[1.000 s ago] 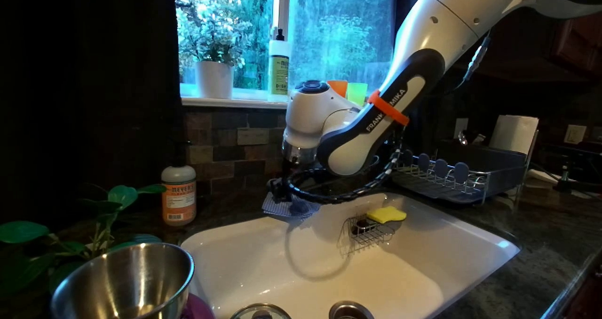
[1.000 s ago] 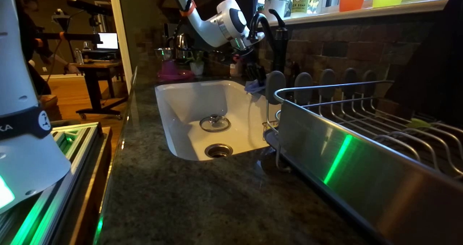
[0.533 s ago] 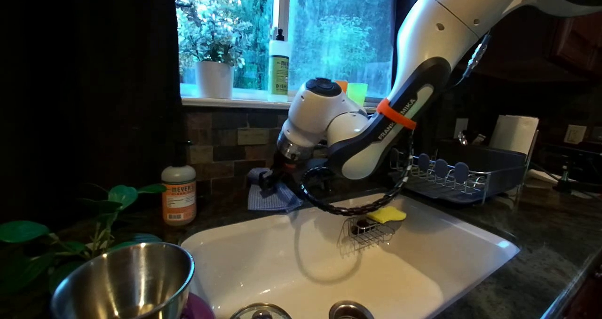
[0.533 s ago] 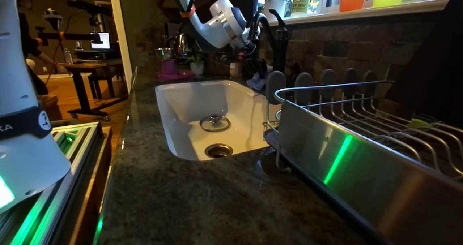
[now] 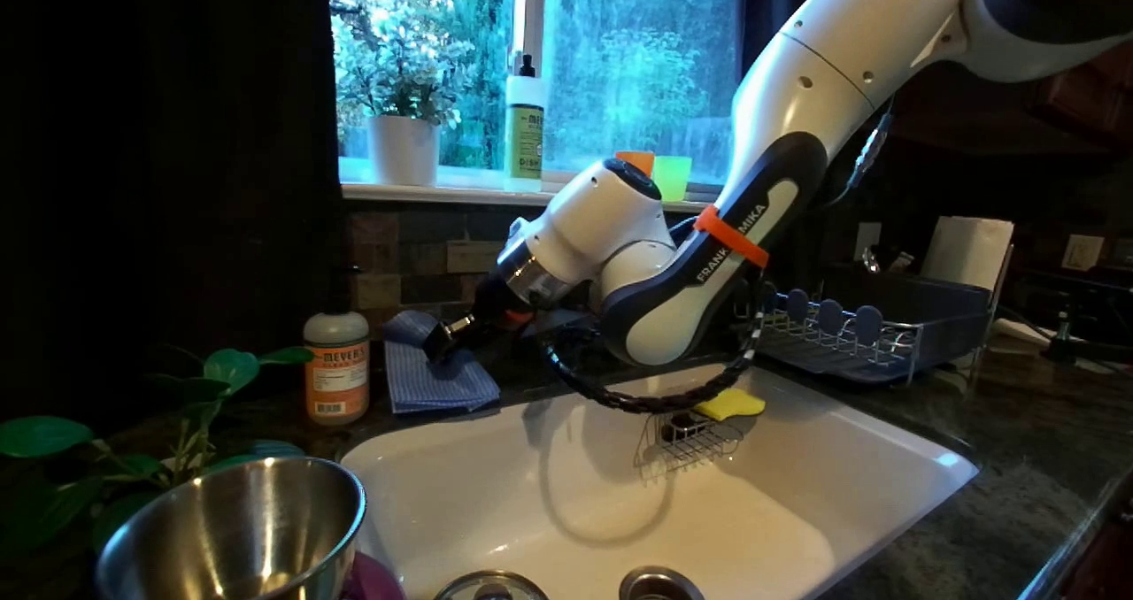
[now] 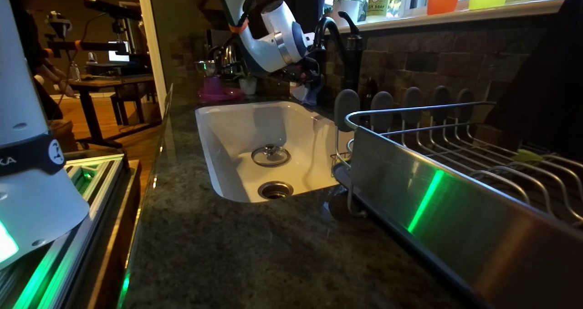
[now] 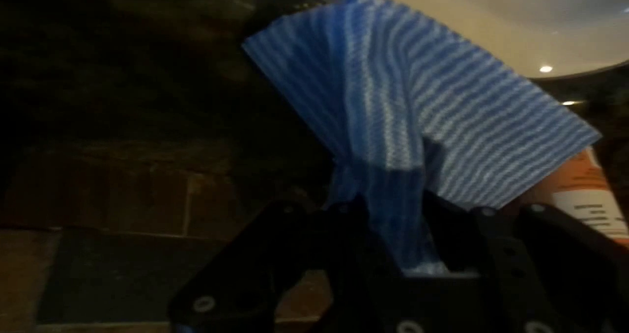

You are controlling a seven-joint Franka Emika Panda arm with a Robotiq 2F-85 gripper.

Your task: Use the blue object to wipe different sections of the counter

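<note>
Blue-and-white striped cloth (image 7: 385, 109) fans out beyond the jaws, folded centrally. The gripper (image 7: 395, 210) pinches its gathered end.

Site: kitchen, apparently domestic. White sink (image 5: 761, 503) set into dark stone surface (image 6: 237, 249); black faucet (image 6: 353, 58) behind it, glass lid (image 6: 270, 157) lying inside, yellow sponge (image 5: 728, 403) against the sink's inner side. Dish rack (image 6: 446, 222) just beside, steel bowl (image 5: 221, 520) near. Brown tiled wall (image 6: 455, 63); dish-soap bottle (image 5: 524, 140) and potted plant (image 5: 404, 126) on the windowsill (image 5: 434, 195). Wooden floor (image 6: 75, 113) beyond, in an exterior view.
</note>
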